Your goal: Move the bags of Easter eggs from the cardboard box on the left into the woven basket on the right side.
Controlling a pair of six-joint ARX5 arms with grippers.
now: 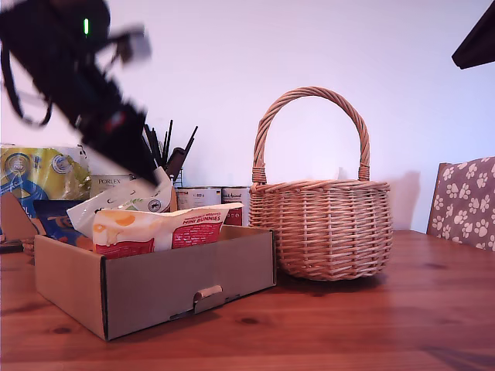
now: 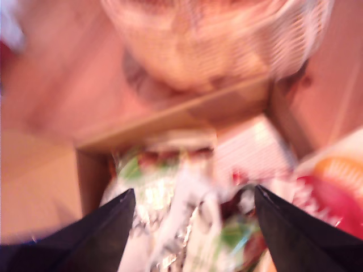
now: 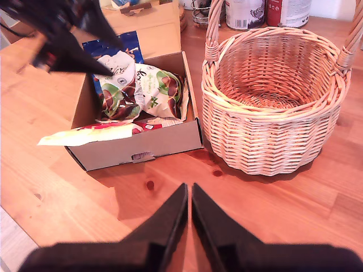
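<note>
My second gripper (image 3: 188, 195) hung pressed together over bare table (image 3: 272, 215). Beyond, the cardboard box (image 1: 147, 286) held the bags of Easter eggs (image 3: 142, 90); my first gripper (image 2: 193, 226), spread apart, seemed to straddle the white one. Farther sat the woven basket (image 1: 321, 224).

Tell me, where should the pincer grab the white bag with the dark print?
Probably the crinkled top edge of the white bag, coming down from above. It lies loose on top inside the cardboard box, whose low walls block a sideways approach, and its folds give something to pinch. My first gripper is above it, jaws open. The cream Mini Bunnies bag sits beside it, so aim clear of that.
</note>
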